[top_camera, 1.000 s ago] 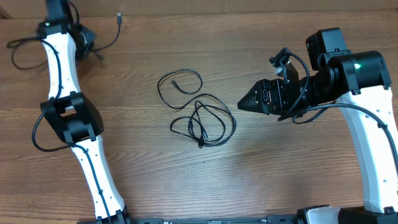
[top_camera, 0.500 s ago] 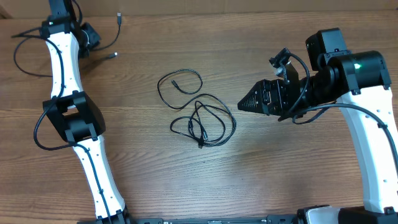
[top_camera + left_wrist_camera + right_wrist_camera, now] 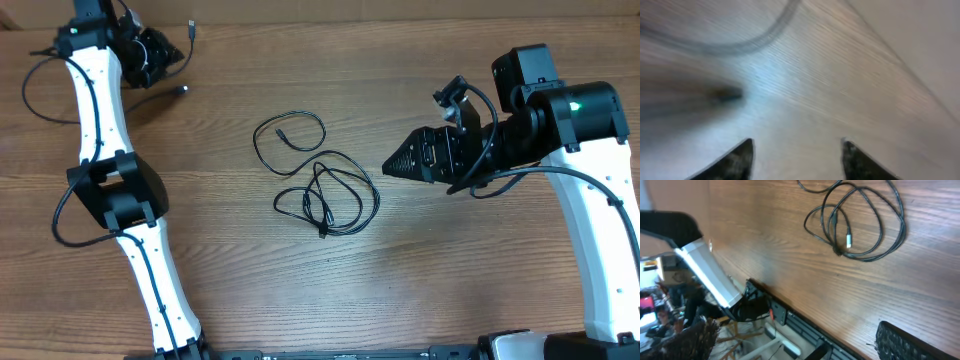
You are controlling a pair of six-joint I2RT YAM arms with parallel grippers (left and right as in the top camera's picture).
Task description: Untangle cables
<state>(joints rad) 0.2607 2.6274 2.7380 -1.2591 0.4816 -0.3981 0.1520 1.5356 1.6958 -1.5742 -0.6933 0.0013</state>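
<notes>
Two grippers, both released. Your left gripper [image 3: 158,52] has spread its fingers since a second ago, and a cable end [image 3: 181,90] now lies free beside it. Your right gripper [image 3: 392,166] stays wide and empty. One tangle of cables [image 3: 325,195] lies between them; the right wrist view shows its silvery plug [image 3: 849,241].

In the left wrist view, blur smears a cable strand [image 3: 760,37] and plug [image 3: 725,94].

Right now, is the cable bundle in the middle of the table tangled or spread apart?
Tangled: the cables lie in overlapping loops that cross one another on the table; the right wrist view shows the same crossings.
</notes>
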